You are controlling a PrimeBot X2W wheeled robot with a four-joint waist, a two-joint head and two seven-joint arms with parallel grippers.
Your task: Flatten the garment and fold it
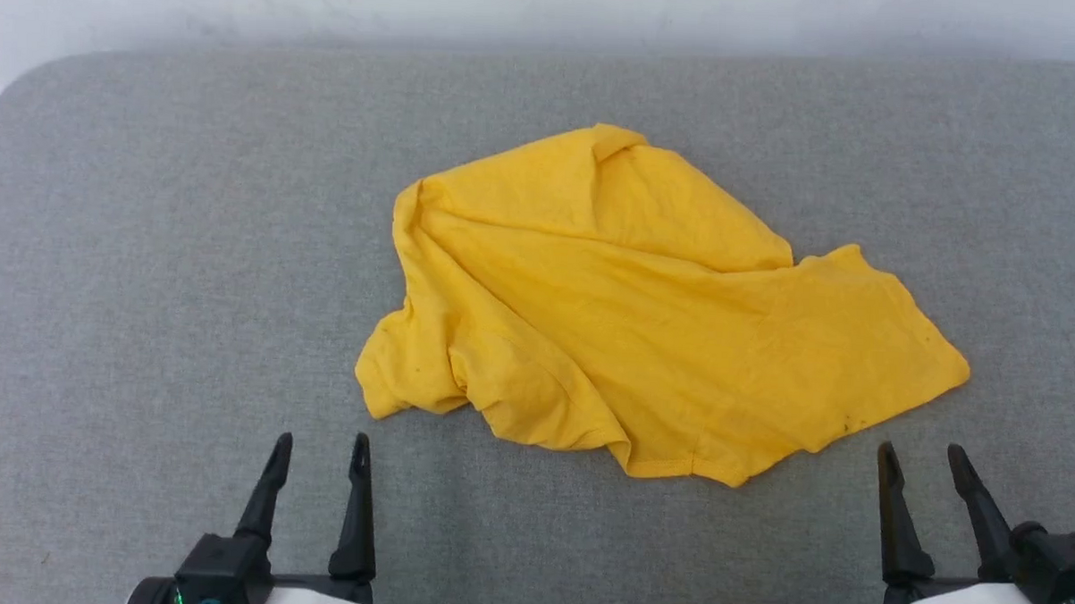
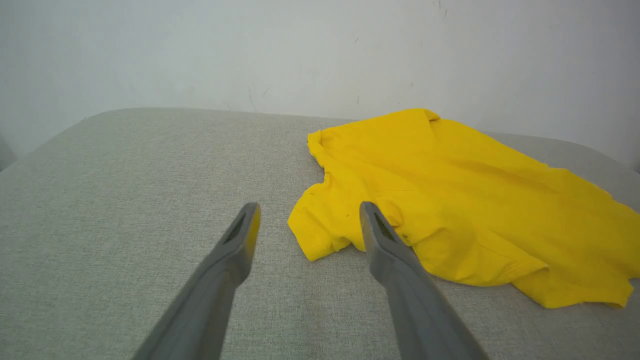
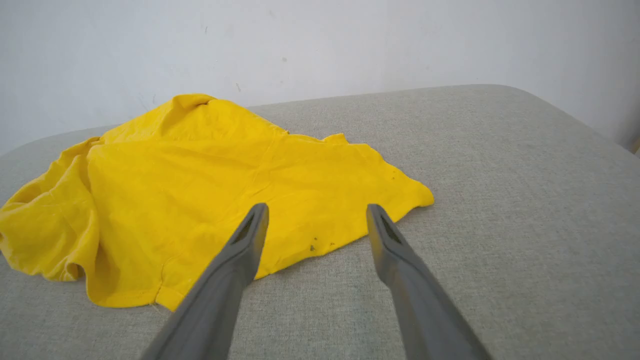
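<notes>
Garment [image 1: 644,315] lies crumpled, apparently plain side up, on grey surface [image 1: 145,279]; left gripper [image 1: 320,442] and right gripper [image 1: 921,454] released, empty, near edge; flattening and folding outstanding.

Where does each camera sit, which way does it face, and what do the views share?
Head view: high, looking down at the garment on the grey cushion; left gripper and right gripper at bottom.
Left wrist view: low, along the left gripper, garment ahead-right.
Right wrist view: low, along the right gripper, garment ahead-left.
Shared: the garment.
</notes>
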